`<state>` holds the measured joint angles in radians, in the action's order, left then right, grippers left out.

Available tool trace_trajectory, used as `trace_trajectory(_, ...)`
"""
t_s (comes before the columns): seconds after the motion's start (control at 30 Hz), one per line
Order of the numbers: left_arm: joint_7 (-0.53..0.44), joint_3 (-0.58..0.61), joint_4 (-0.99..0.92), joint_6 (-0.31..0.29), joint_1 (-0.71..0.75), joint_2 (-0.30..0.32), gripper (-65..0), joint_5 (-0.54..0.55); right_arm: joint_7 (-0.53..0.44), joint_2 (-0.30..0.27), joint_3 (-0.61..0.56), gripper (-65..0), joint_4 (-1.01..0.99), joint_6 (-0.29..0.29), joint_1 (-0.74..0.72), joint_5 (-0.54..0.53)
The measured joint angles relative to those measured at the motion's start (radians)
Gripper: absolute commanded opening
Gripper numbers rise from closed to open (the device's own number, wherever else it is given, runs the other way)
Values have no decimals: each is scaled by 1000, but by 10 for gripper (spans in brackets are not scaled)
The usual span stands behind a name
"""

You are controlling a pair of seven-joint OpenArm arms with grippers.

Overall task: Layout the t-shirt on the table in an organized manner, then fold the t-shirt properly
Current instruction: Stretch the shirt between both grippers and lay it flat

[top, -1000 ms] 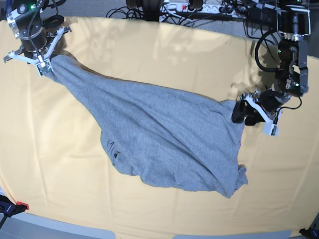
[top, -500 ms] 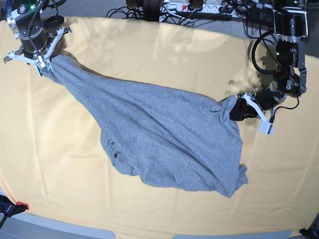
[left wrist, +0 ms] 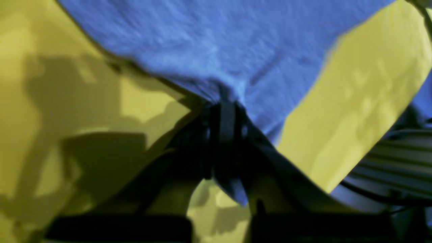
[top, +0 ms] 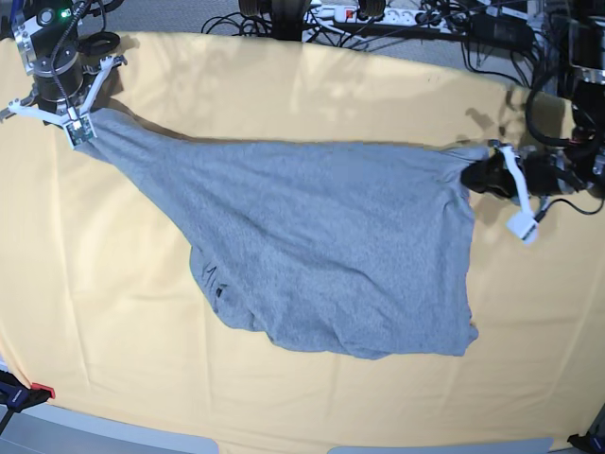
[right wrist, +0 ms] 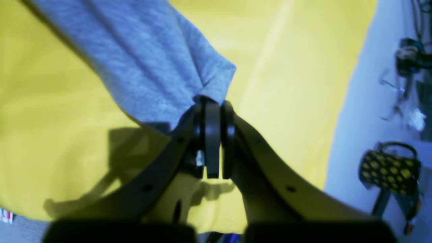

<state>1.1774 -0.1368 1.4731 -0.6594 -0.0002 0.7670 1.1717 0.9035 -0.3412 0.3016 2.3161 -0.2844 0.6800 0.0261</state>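
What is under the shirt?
Under the shirt only the yellow table shows around its edges. Anything beneath its middle is covered. Both claws, left and right, pinch its corners.

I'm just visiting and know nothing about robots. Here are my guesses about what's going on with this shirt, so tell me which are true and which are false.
1. Both end effectors are pinching the t-shirt. True: the left end effector and the right end effector are each shut on a bit of it.
2. The shirt is neatly folded. False: it is stretched between the arms, unfolded and rumpled at its lower edge.
3. The table has a yellow-orange cover. True.
4. A second garment lies beside the shirt. False: only one is in view.
5. Some dark lettering shows near the shirt's lower edge. True, though it is too creased to read.
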Motion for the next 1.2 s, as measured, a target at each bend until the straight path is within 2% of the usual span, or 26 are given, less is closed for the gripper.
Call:
trace_trajectory(0.17, 2, 0, 1, 0, -1, 67, -650, 15, 59, -37, 16, -650, 0, 12, 2, -1)
trace_trajectory(0.27, 28, 0, 2, -13, -1, 102, -650, 133, 81, -77, 30, -650, 1, 11, 5, -12)
trace_trajectory(0.3, 67, 0, 3, -32, -3, 114, -650, 185, 81, -88, 34, -650, 2, 7, 17, -23)
trace_trajectory(0.37, 175, 0, 3, -31, -3, 132, -650, 300, 86, -98, 35, -650, 10, -29, 49, -51)
trace_trajectory(0.4, 220, 0, 5, -34, -3, 135, -650, 311, 87, -100, 35, -650, 20, -50, 69, -69)
trace_trajectory(0.5, 226, 0, 14, -34, 1, 144, -650, 291, 111, -113, 35, -650, 25, -89, 121, -128)
trace_trajectory(0.77, 222, 2, 105, -34, 111, 206, -650, 294, 130, -113, 35, -650, 25, -81, 238, -121)
trace_trajectory(0.9, 220, 3, 183, -34, 172, 260, -650, 297, 156, -115, 35, -650, 25, -101, 294, -121)
trace_trajectory(1.2, 215, 3, 313, -34, 303, 357, -650, 297, 156, -117, 35, -650, 25, -109, 332, -122)
